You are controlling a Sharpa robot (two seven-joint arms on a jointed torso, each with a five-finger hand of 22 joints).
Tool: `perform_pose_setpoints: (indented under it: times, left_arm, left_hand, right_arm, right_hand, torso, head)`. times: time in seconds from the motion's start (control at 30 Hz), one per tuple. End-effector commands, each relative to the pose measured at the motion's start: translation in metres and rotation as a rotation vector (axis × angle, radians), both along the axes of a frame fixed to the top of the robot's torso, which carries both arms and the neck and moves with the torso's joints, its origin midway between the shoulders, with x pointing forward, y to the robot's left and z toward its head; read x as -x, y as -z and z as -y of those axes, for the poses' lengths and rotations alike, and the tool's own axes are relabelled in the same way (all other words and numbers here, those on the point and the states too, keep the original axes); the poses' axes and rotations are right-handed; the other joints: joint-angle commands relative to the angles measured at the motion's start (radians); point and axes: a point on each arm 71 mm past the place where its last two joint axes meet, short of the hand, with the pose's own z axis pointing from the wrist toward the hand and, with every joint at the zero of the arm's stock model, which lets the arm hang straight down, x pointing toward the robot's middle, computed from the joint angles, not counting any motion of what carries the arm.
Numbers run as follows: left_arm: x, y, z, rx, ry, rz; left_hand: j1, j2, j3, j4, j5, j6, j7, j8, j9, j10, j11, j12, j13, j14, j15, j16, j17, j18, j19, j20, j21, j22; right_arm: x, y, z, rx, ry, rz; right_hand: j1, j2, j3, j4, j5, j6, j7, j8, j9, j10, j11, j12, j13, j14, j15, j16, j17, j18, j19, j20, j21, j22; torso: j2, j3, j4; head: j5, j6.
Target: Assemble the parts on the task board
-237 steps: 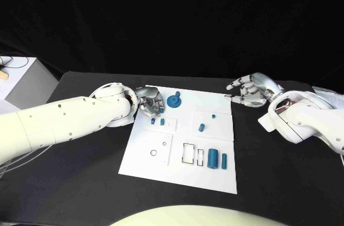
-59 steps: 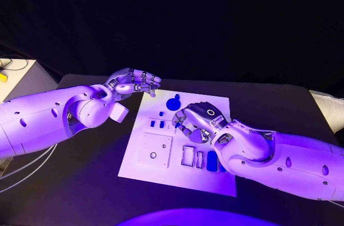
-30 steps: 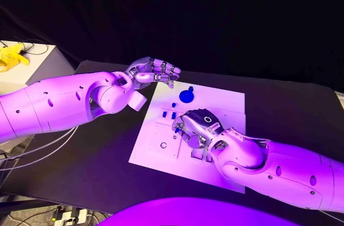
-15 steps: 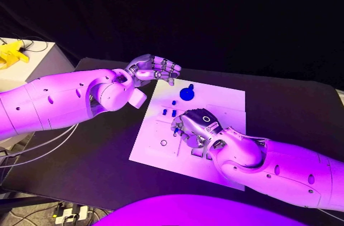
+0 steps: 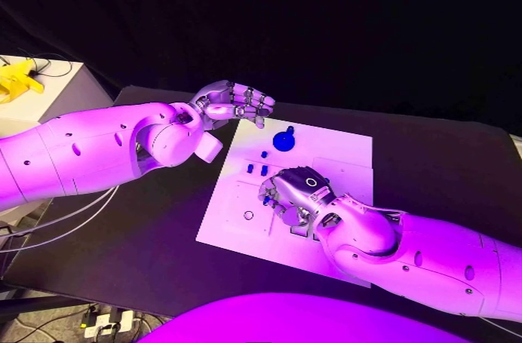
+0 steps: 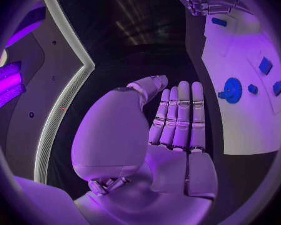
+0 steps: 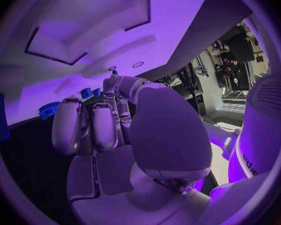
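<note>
Head view: flat white task board (image 5: pixel 346 156); round blue part (image 5: pixel 284 140).

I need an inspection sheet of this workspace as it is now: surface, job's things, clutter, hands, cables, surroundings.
Surface: black table.
Job's things: white task board mid-table; blue round part and small blue parts at its far end.
Clutter: yellow object on a side stand.
Hands: left hand raised beyond the board's far corner, fingers curled, holding nothing; right hand low over the board, grasp unclear.
Cables: cables beside the left arm.
Surroundings: dark backdrop.
</note>
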Motion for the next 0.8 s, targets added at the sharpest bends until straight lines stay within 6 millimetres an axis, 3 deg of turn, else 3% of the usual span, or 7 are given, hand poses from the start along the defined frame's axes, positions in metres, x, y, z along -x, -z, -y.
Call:
perform_pose_setpoints:
  times: [0.03, 0.8]
  left_arm:
    - [0.0000, -0.0012, 0.0013, 0.010, 0.004, 0.002]
    - [-0.0004, -0.0009, 0.0007, 0.009, 0.004, 0.001]
  left_hand:
    - [0.003, 0.008, -0.006, -0.002, -0.001, -0.001, 0.007, -0.004, -0.001, -0.003, 0.007, -0.003, -0.001, -0.002, 0.003, -0.003, -0.001, 0.011, 0.004, 0.003, -0.006, -0.001]
    - [0.003, 0.009, -0.007, -0.002, -0.001, -0.001, 0.008, -0.005, -0.001, -0.003, 0.007, -0.005, -0.001, -0.003, 0.003, -0.004, -0.001, 0.011, 0.003, 0.004, -0.008, -0.002]
  right_arm:
    - [0.0014, 0.0017, -0.0016, 0.021, -0.010, 0.002]
    - [-0.0014, 0.0049, 0.0011, 0.053, 0.004, 0.016]
  right_hand:
    - [-0.006, -0.001, -0.001, -0.004, 0.007, 0.006, 0.004, 0.005, 0.001, 0.020, -0.016, 0.004, 0.002, 0.014, -0.006, -0.003, -0.002, -0.008, 0.005, -0.001, -0.003, 0.107]
    - [-0.008, 0.000, 0.000, -0.006, 0.007, 0.006, 0.004, 0.005, 0.001, 0.021, -0.016, 0.003, 0.002, 0.014, -0.006, -0.004, -0.002, -0.009, 0.005, -0.001, -0.002, 0.108]
  torso:
    - [0.000, 0.0004, 0.0002]
    - [0.000, 0.0012, -0.0005]
  head:
    - [0.000, -0.001]
    - [-0.001, -0.008]
